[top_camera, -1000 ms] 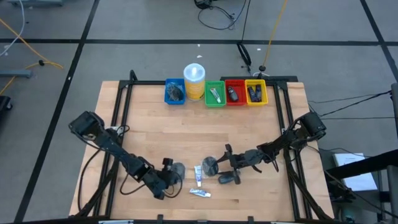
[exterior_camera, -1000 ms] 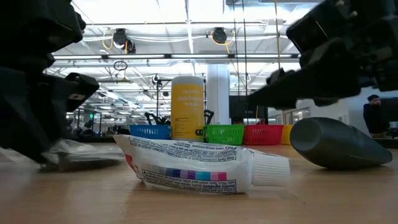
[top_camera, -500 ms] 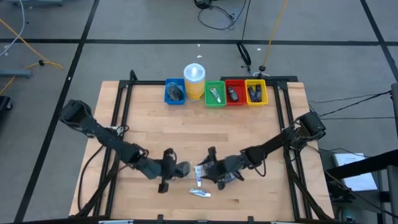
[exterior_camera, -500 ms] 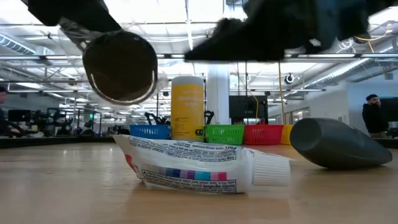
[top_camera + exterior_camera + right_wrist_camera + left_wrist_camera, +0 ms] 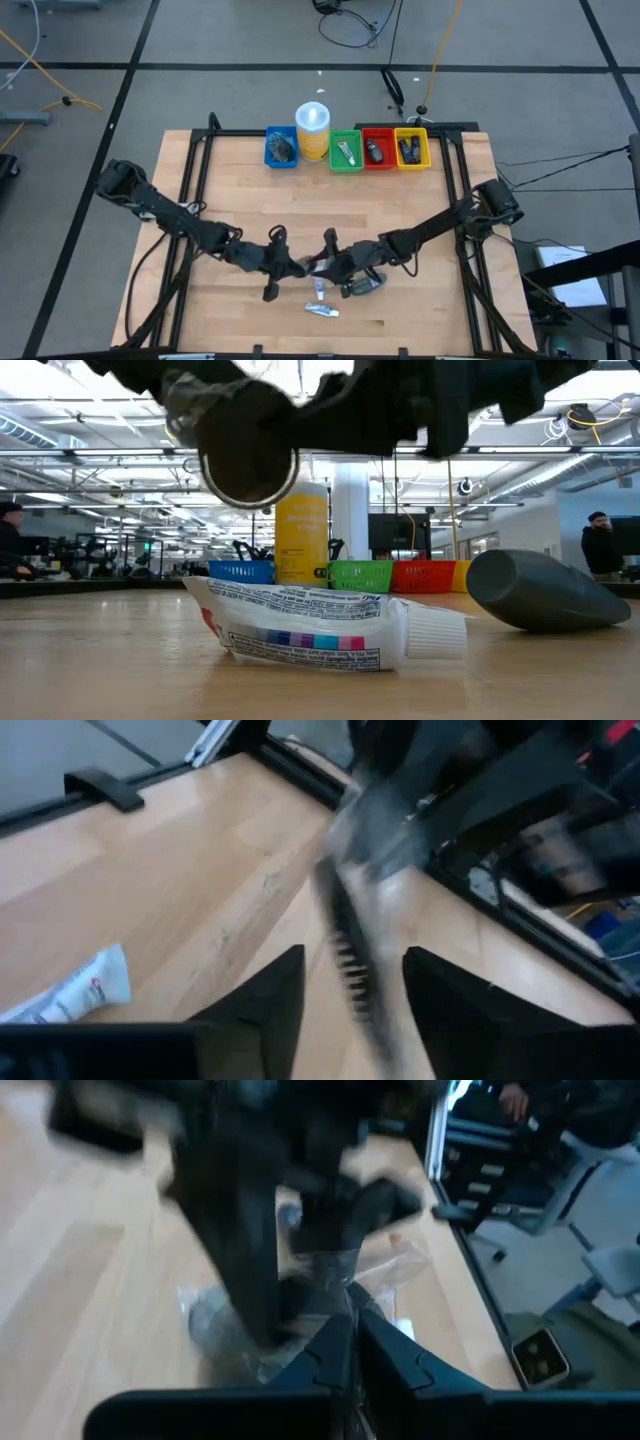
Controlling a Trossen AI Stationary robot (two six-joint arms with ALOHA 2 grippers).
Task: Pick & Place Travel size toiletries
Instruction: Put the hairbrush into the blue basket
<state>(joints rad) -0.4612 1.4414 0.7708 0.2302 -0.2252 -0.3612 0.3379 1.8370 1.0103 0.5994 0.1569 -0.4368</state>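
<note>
Crowding is the main hazard, I judge: both arms meet near six o'clock on the table (image 5: 330,215), so a bump could knock the wrapped disc (image 5: 247,457) from the left gripper (image 5: 290,267), clenched on its clear wrap. The right gripper (image 5: 333,264) is spread, empty. Only the low view shows the disc lifted above the tube (image 5: 325,626), with the dark container (image 5: 545,592) at three o'clock.

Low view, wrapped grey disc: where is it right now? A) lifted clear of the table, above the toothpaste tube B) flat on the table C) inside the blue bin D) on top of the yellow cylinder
A: the wrapped grey disc hangs in the air from the left gripper, with the toothpaste tube lying on the wood below it.
</note>
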